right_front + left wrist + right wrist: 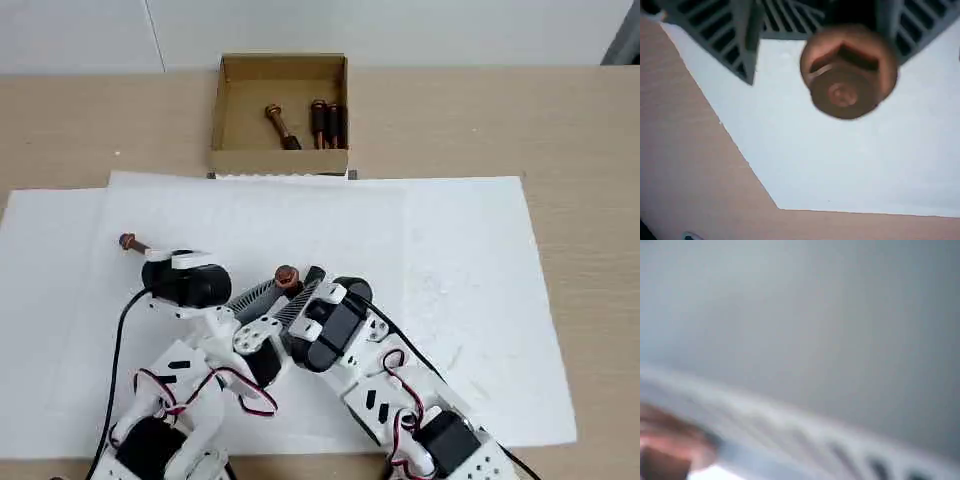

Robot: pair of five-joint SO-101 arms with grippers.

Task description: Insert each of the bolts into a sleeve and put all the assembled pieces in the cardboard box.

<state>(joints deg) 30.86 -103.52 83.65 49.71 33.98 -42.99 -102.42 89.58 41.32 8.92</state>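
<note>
My left gripper point(272, 291) is open around a copper bolt point(287, 277), just in front of the arms over the white paper. Up close, the bolt's head point(847, 75) sits between ribbed dark fingers point(715, 35). My right gripper point(312, 285) is right beside that bolt, nearly touching the left one. A blurred brown shape point(665, 445) lies at the edge of the right wrist view. Another bolt point(131, 242) lies loose on the paper at the left. The cardboard box point(215, 110) at the back holds several dark pieces with copper ends point(328, 125).
White paper sheets point(450, 300) cover the middle of the wooden table point(580, 130). The paper between the arms and the box is bare. Both arms' cables point(255, 400) crowd the front edge.
</note>
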